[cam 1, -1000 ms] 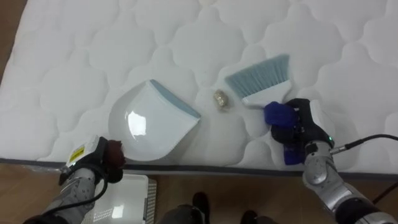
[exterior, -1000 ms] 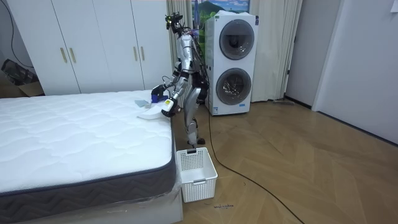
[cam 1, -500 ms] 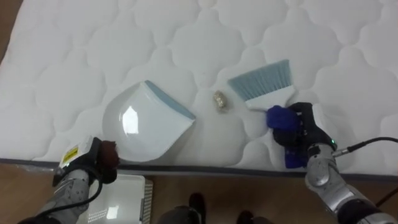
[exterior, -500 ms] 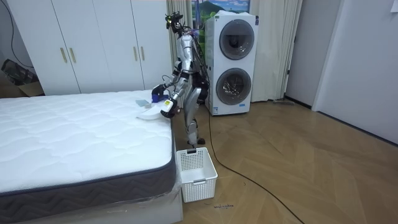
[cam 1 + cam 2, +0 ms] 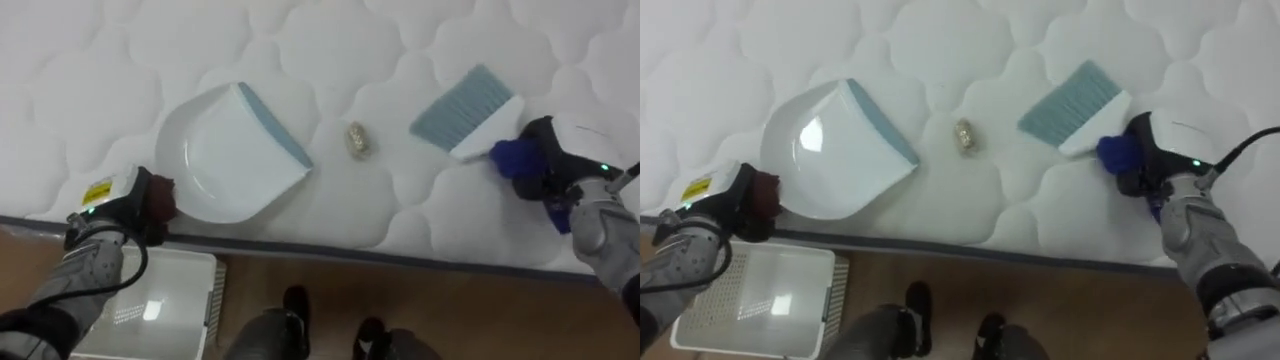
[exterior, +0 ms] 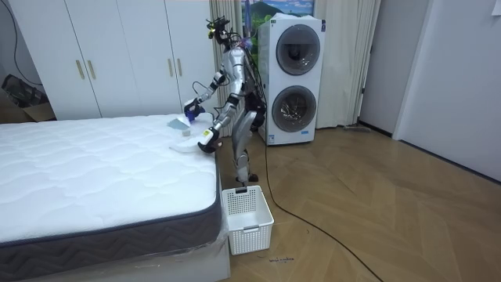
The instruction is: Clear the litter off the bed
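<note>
Here, the small crumpled brownish scrap (image 5: 357, 140) lies on the white quilted mattress (image 5: 330, 40), close to its near edge, between the two tools and touching neither. Just to its left sits the white plastic dustpan with a blue-grey lip (image 5: 235, 160), lip turned towards the scrap and pan flat on the quilting. The left hand (image 5: 135, 205) has its fingers curled round the dustpan's dark handle at the mattress edge. To the right of the scrap, a little farther off, is the brush with pale blue bristles and a white head (image 5: 465, 108), bristles pointing left and far. The right hand (image 5: 555, 165) is clenched about its blue handle. On the wooden floor below the left hand stands a white slatted plastic basket (image 5: 170, 310).
</note>
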Robot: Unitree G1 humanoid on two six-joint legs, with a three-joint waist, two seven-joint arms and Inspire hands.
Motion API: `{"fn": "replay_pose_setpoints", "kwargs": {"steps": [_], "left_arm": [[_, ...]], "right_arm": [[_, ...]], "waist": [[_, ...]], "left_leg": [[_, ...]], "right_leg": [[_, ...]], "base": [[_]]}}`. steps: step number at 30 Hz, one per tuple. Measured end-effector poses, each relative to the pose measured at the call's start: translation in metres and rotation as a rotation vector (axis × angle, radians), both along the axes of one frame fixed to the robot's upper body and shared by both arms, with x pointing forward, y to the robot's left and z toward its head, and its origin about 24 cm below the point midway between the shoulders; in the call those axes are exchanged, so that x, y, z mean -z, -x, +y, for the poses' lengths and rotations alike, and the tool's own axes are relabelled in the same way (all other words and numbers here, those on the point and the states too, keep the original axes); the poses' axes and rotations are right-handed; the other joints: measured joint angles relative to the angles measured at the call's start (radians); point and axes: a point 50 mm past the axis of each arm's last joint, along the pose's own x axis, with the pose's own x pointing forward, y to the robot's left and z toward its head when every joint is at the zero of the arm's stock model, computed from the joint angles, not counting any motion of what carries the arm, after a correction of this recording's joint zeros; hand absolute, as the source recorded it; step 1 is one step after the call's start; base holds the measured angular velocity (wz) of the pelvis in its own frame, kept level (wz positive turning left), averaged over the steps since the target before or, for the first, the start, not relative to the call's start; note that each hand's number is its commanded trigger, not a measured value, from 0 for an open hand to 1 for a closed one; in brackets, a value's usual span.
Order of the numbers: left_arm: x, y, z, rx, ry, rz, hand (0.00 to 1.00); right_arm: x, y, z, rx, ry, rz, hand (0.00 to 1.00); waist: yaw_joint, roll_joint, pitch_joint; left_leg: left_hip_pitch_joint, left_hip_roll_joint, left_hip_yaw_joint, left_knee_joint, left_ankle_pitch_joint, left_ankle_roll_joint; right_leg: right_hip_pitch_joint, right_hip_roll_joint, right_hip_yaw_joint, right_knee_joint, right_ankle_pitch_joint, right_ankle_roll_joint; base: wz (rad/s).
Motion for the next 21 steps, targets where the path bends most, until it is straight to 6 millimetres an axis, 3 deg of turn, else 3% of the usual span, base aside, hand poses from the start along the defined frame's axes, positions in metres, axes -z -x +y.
{"fn": "replay_pose_setpoints", "kwargs": {"steps": [5,8,15,21], "left_arm": [[-0.012,-0.008,0.004,0.045,-0.065,-0.022,1.0],[-0.021,-0.009,0.012,0.076,-0.129,-0.031,1.0],[-0.032,-0.01,0.021,0.104,-0.184,-0.029,1.0],[-0.038,-0.011,0.023,0.153,-0.25,-0.03,1.0]], "right_arm": [[-0.021,-0.011,-0.005,-0.068,0.185,0.012,1.0],[-0.033,-0.021,0.001,-0.134,0.312,0.02,1.0],[-0.048,-0.03,0.013,-0.239,0.505,0.016,1.0],[-0.059,-0.035,0.026,-0.331,0.672,0.013,1.0]], "waist": [[0.013,-0.02,0.0004],[0.012,-0.036,0.0043],[0.006,-0.083,0.0022],[0.005,-0.088,0.0021]], "left_leg": [[-0.016,0.011,-0.002,0.006,0.0,-0.004],[-0.015,0.014,0.002,0.0,0.002,-0.006],[-0.014,0.017,0.003,-0.009,0.005,-0.01],[-0.013,0.022,-0.003,-0.009,0.005,-0.011]], "right_leg": [[-0.011,0.012,0.0,-0.008,0.009,-0.007],[-0.014,0.015,0.007,-0.009,0.011,-0.009],[-0.011,0.016,-0.005,-0.025,0.015,-0.014],[0.002,0.021,-0.019,-0.042,0.021,-0.015]], "base": [[-0.05],[-0.06],[0.0],[0.01]]}}
